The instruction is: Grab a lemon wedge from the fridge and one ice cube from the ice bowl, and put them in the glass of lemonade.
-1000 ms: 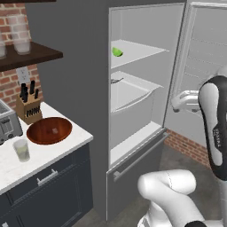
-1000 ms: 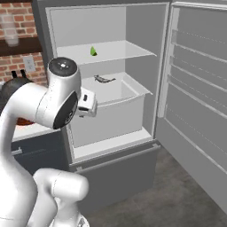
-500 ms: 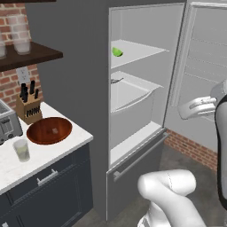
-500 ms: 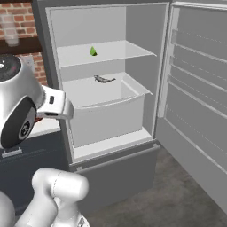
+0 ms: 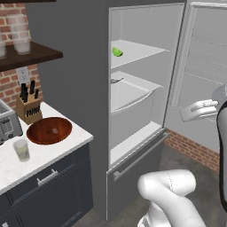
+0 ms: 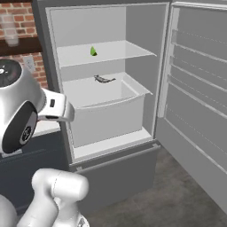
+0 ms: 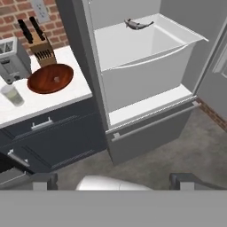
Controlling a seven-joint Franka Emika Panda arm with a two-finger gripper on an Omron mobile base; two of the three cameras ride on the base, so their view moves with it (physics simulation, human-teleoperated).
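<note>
Where the fridge [image 6: 146, 53] stands open, no legible writing, lemon wedge [image 6: 93, 51] shelved

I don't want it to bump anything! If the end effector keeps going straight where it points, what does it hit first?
Probably the fridge's closed lower drawer front, which sits mid-frame in the hand view, well away; depth is unclear, so it might be the floor.

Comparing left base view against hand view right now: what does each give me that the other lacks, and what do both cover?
Left base view alone: the lemon wedge on the fridge upper shelf, plus frosted glasses on the wall shelf. Hand view alone: the gripper's fingers, spread wide with nothing between them, and a small fish in full. Both: ice bowl with a pale cube inside, glass of lemonade, knife block, toaster, and the open fridge's drawer.
</note>
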